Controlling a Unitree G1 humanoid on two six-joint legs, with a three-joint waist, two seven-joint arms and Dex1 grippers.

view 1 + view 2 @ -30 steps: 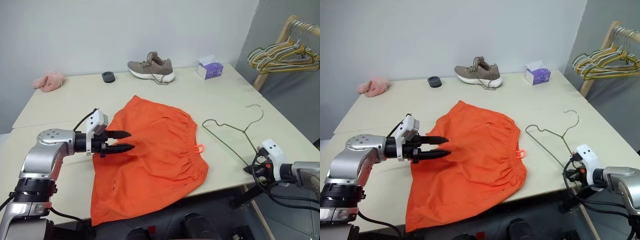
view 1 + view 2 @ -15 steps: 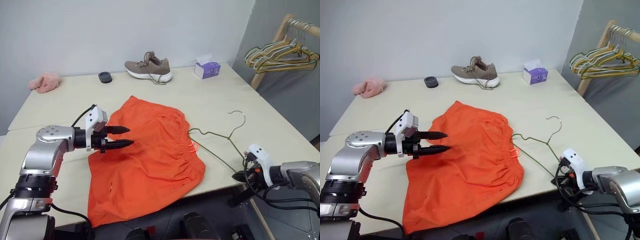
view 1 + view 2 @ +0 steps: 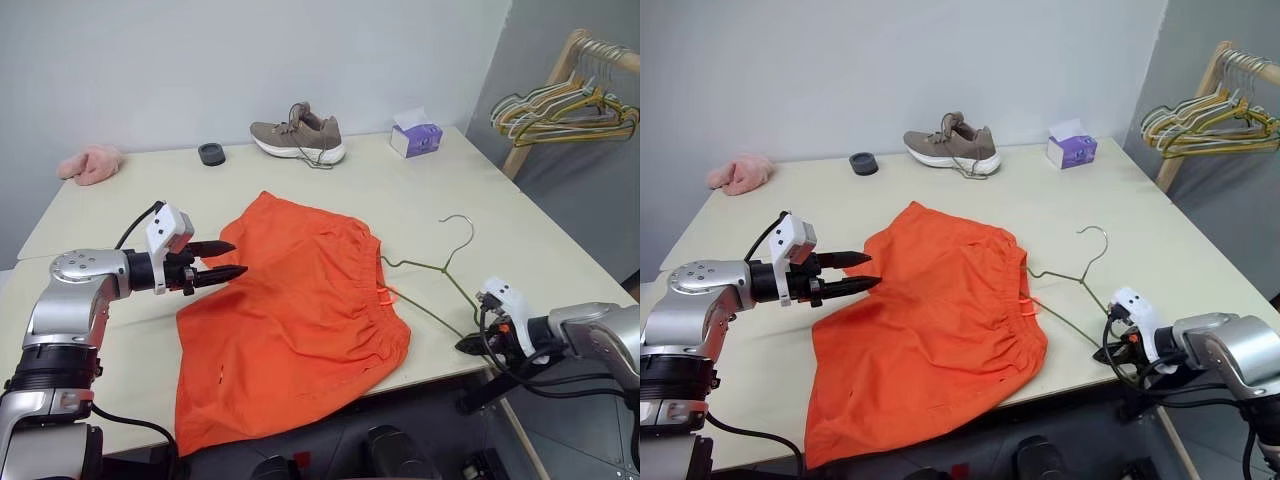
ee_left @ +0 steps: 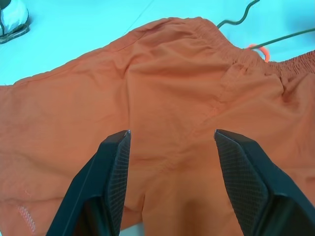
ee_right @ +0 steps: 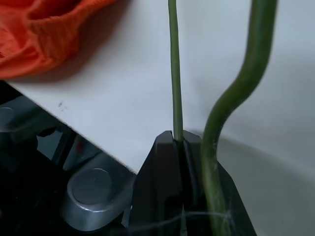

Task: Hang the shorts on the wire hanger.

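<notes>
Left end effector (image 3: 228,259) hovers with fingers apart over the shorts (image 3: 300,320) on the desk (image 3: 400,200); right end effector (image 5: 179,142) clamps the hanger (image 3: 430,268).

A pale cream table (image 3: 430,190) takes up most of the room, made of two tops butted together, their seam running along its left part. A plain light grey wall (image 3: 250,60) stands directly behind its far edge. At the far right a wooden clothes rack (image 3: 545,95) leans beside the table's corner, against a darker grey wall (image 3: 590,200). Past the near edge the floor (image 3: 1090,440) lies dark. The light is soft and even, with faint shadows.
</notes>
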